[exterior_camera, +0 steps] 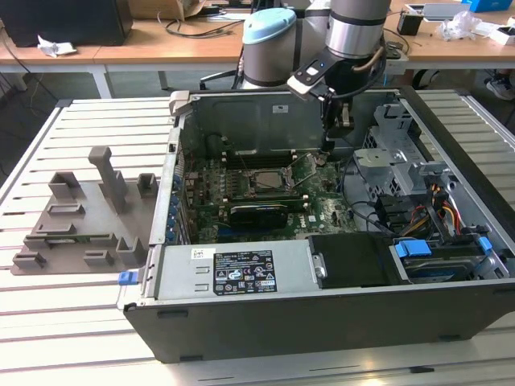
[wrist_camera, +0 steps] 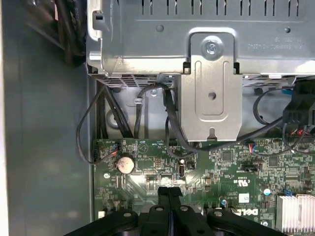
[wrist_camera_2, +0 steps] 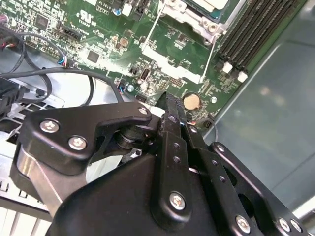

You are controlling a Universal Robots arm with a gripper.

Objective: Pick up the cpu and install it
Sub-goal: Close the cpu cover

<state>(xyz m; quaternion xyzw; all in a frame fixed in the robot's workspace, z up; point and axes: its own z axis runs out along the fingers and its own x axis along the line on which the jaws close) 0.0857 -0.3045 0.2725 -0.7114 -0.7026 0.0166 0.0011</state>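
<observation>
Silver-grey cpu point(wrist_camera_2: 206, 4) (thin dark rim) flat in mobo socket point(wrist_camera_2: 212, 25), tool point(wrist_camera: 169, 191) closed.

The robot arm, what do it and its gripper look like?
Silver-grey tubular arm with a pale blue joint cap and a black cable at the wrist. The gripper is black, its linked fingers studded with silver screws.

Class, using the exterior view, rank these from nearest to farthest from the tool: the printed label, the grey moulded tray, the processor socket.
Measured from the tool:
1. Processor socket, on the motherboard, just toward the exterior view's left.
2. Printed label, on the metal box at the case's near edge.
3. Grey moulded tray, outside the case, far to the exterior view's left.
</observation>
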